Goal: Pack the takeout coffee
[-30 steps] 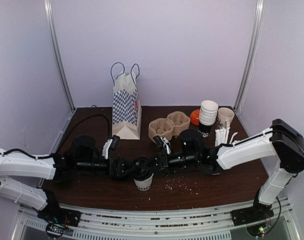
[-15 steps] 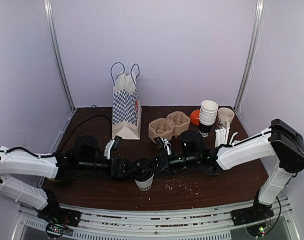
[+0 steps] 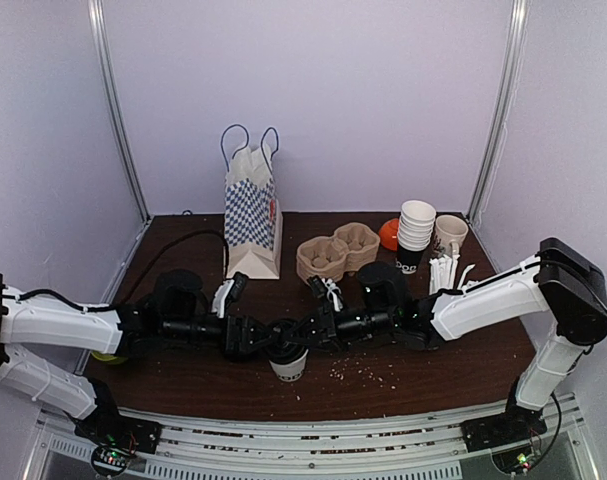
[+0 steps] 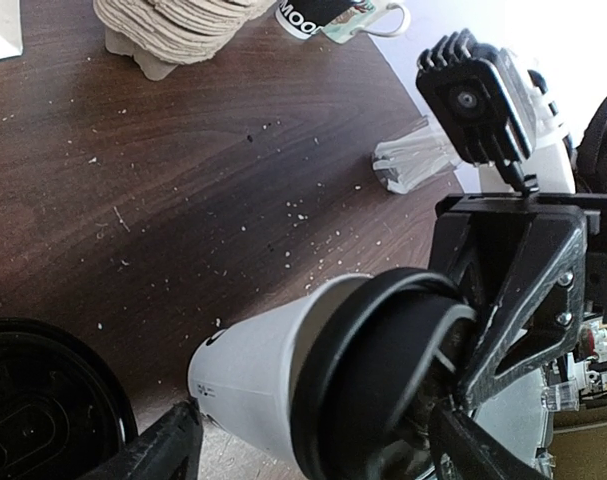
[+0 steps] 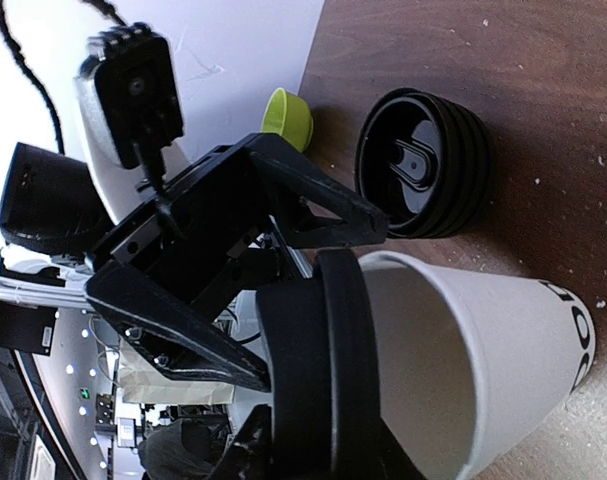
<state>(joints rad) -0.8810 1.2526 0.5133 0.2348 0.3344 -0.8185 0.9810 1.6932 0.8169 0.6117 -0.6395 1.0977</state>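
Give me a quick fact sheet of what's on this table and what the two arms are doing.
Cup: white paper cup, front centre, black lid at its rim
Left claw: at the cup, grip unclear
Right claw: at the lid, grip unclear
Pulp carrier tray: behind, holding no cup
Checked paper bag: upright, back left
Spare lids: stacked beside the cup

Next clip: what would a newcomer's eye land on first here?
The left gripper and right gripper meet over a white cup with a black top, low in the middle of the top view. A stack of black lids lies beside it. Behind stand the checked bag and the brown carrier tray, apart from the cup.
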